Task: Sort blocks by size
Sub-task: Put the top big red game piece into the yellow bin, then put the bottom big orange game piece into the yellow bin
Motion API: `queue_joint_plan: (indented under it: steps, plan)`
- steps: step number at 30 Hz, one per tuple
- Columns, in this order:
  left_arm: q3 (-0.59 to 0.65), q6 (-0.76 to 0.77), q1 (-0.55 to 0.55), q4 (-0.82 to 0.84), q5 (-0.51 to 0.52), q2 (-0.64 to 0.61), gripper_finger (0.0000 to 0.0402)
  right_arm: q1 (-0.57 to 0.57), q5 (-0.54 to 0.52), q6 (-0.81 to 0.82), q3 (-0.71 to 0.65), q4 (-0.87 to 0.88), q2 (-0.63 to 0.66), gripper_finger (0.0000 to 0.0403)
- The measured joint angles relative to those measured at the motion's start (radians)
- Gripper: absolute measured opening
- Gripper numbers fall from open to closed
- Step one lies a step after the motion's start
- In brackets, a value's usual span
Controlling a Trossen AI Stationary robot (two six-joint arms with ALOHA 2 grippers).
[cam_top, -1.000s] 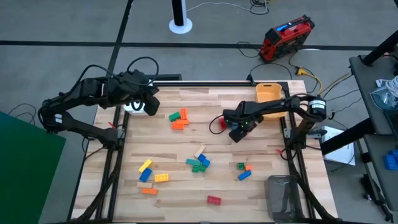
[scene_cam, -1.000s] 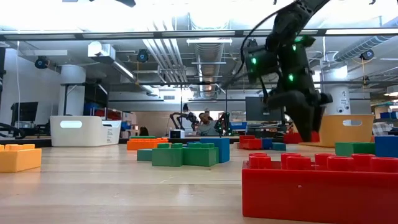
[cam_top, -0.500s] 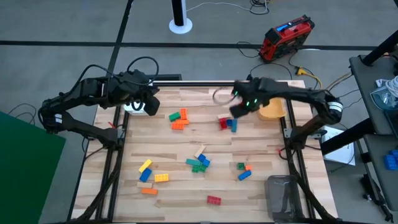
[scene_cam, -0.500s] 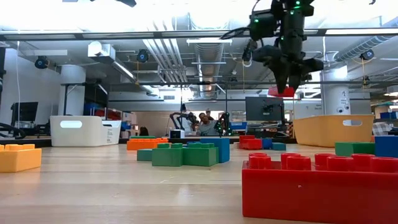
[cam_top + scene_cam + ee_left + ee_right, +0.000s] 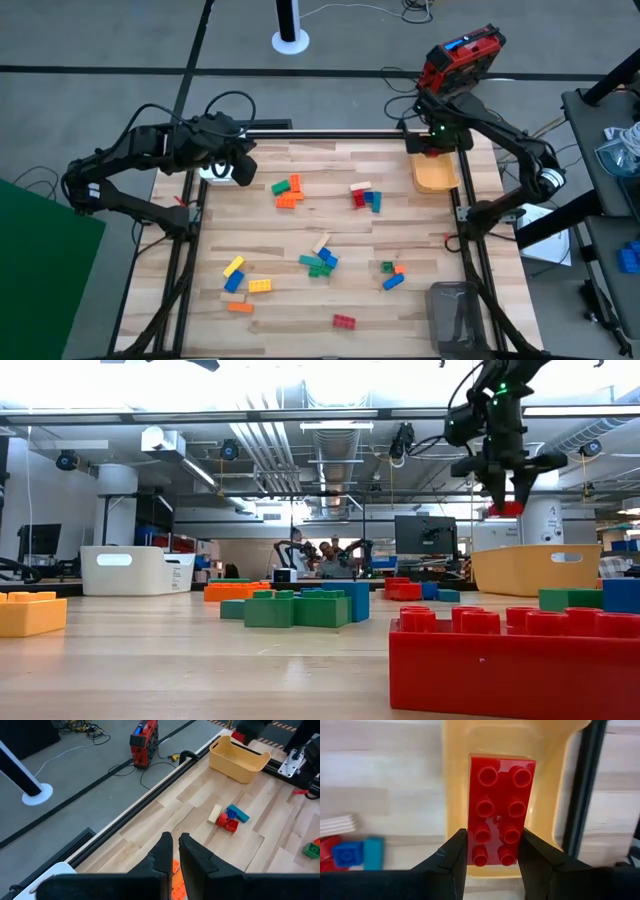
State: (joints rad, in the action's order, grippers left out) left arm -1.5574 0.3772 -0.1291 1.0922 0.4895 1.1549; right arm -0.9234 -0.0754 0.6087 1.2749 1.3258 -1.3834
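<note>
The right hand (image 5: 491,851) pinches a red block (image 5: 500,810) in the air above the yellow bin (image 5: 436,172) at the surface's far right edge, while the left hand (image 5: 173,846), fingers pressed together, waits near the white bin (image 5: 215,172).

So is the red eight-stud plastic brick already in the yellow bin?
Not yet: red eight-stud plastic brick held by right end effector above yellow bin.

Red eight-stud block (image 5: 497,810) in dark right claw (image 5: 495,860). Orange-yellow bin (image 5: 454,790). Pale striped wood counter (image 5: 300,240) carries red, blue, green, orange, yellow and beige blocks. White bin (image 5: 137,570); possibly grey bin (image 5: 458,315).
</note>
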Motion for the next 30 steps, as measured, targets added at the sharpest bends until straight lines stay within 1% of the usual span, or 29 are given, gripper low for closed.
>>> queue_joint_plan:
  steps: [4, 14, 15, 19, 22, 25, 30]
  plan:
    - [0.0, -0.002, 0.0, 0.0, 0.0, 0.0, 0.0013, -0.025, -0.006, -0.027, -0.047, -0.03, -0.014, 0.0129]
    - [0.0, -0.001, 0.001, -0.002, 0.0, 0.0, 0.0013, -0.029, -0.007, -0.03, -0.188, -0.189, -0.045, 0.0129]
    - [0.0, 0.0, 0.001, -0.002, 0.0, 0.0, 0.0013, -0.029, -0.005, -0.027, -0.197, -0.194, -0.046, 0.0134]
    - [0.0, 0.001, 0.001, -0.006, 0.0, 0.0, 0.0013, -0.028, -0.004, -0.026, -0.213, -0.196, -0.046, 0.0175]
    - [0.0, 0.001, 0.001, -0.01, -0.001, 0.0, 0.0013, -0.028, -0.004, -0.026, -0.208, -0.197, -0.045, 0.0183]
    - [0.0, 0.001, 0.001, -0.01, -0.001, 0.0, 0.0013, -0.028, -0.004, -0.027, -0.195, -0.2, -0.045, 0.017]
    - [0.0, 0.001, 0.001, -0.01, -0.001, 0.0, 0.0013, -0.024, -0.003, -0.034, -0.161, -0.199, -0.039, 0.0128]
